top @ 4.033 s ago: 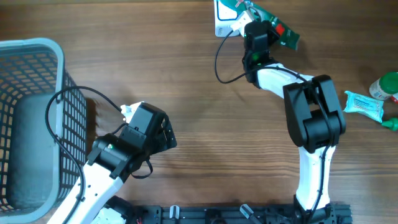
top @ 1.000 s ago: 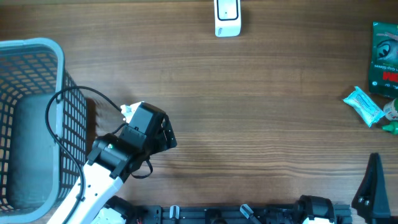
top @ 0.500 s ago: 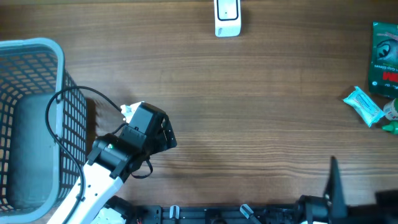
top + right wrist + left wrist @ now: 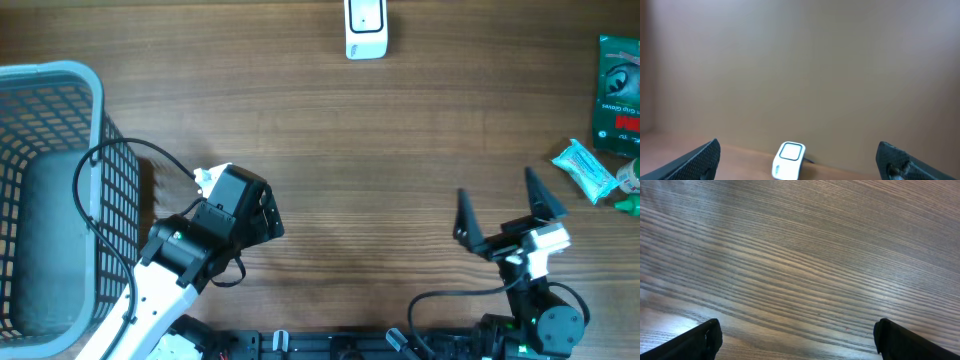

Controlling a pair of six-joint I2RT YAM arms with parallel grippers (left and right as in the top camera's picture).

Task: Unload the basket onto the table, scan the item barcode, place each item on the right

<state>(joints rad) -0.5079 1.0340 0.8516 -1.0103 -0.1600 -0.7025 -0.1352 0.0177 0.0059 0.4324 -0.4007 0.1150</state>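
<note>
Now the right gripper is held high at the near right of the table. Its two dark fingers are spread as wide as they go, with nothing between them, and it is aimed toward the far side. Its wrist camera looks across the wood at the white scanner, which sits at the middle of the table's far edge. The left gripper is just as wide open and just as empty, hanging over bare wood near the blue mesh basket on the left. The green packet lies flat at the far right edge of the table, well apart from both grippers and from the scanner. Near it, toward the front, lies a small blue-and-white packet. Beside that is a green-and-white object, mostly cut off by the frame edge.
</note>
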